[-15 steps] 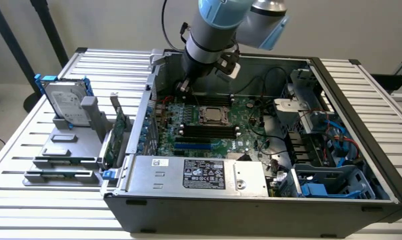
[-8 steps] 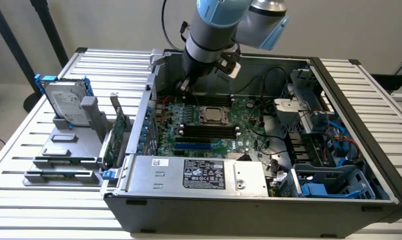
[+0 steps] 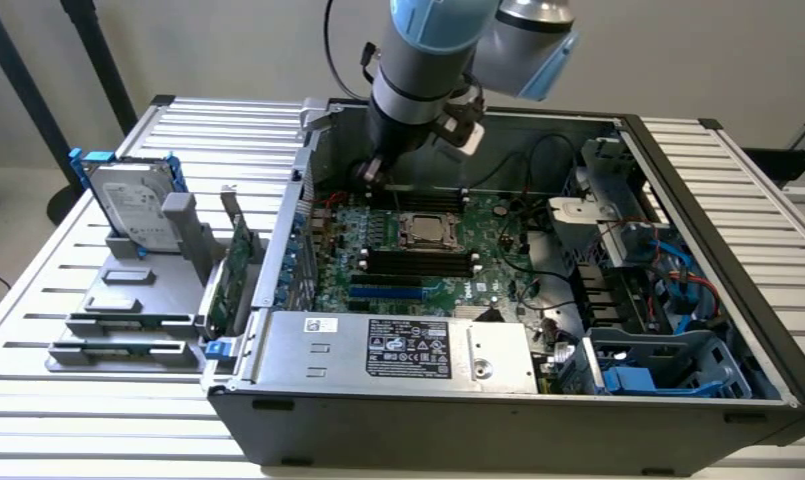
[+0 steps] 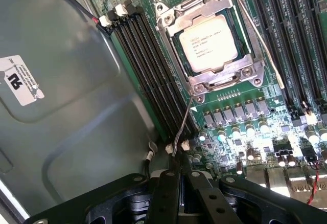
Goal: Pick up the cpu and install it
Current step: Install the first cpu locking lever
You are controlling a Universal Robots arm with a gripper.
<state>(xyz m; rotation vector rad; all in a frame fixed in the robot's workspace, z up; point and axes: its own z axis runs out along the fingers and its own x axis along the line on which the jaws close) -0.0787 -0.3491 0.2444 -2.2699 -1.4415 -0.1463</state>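
- Gripper: jaws shut, empty as far as I can tell; tips just by end of socket lever.
- Cpu: ahead of tips, lying flat in socket, metal frame round it.
- Handling (judged): light, stiff, slick lid, fragile underside. Grip opposite edges, keep level.

Your exterior view looks down from high up and some way off, onto the table and into the open computer case. Your wrist view sits close over the motherboard, looking past the claw. Both views share the cpu, its socket frame and the memory slots alongside.
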